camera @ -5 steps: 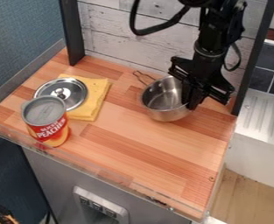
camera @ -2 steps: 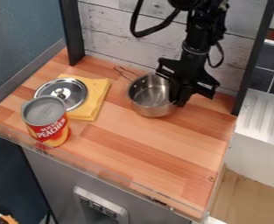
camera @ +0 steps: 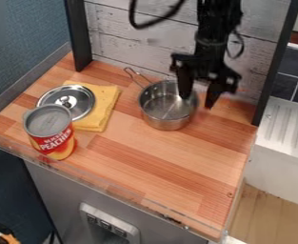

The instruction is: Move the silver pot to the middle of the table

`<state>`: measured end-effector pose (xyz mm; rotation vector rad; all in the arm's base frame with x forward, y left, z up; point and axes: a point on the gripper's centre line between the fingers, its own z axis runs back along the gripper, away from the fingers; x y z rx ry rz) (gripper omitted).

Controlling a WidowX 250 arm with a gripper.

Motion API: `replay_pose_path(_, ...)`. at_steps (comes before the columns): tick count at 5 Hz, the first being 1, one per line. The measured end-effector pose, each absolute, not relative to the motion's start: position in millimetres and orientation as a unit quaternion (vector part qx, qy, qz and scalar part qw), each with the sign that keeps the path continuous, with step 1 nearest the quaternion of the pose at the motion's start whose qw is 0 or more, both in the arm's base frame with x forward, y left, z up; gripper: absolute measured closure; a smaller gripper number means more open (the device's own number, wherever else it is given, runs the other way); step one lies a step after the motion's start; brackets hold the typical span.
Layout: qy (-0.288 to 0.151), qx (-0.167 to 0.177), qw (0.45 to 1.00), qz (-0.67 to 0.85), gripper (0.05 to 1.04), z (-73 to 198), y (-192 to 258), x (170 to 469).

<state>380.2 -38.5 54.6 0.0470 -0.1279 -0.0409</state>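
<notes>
The jaws have opened and lifted a little at the far right of the silver pot (camera: 167, 106), one finger (camera: 184, 88) hanging over its rim, the other out to the right. The pot slid left along the worktop (camera: 154, 164) while they had it, and now seems free of their grip. It sits right of the middle and towards the far side, so the job looks partly done: it likely needs another push nearer and left, towards the yellow cloth (camera: 106, 105).
</notes>
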Motion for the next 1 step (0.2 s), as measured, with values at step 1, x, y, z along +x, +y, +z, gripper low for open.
replay_pose_path(1, -0.075, 0.021, 0.997, -0.018, 0.071, 67.1, -27.8, 374.7)
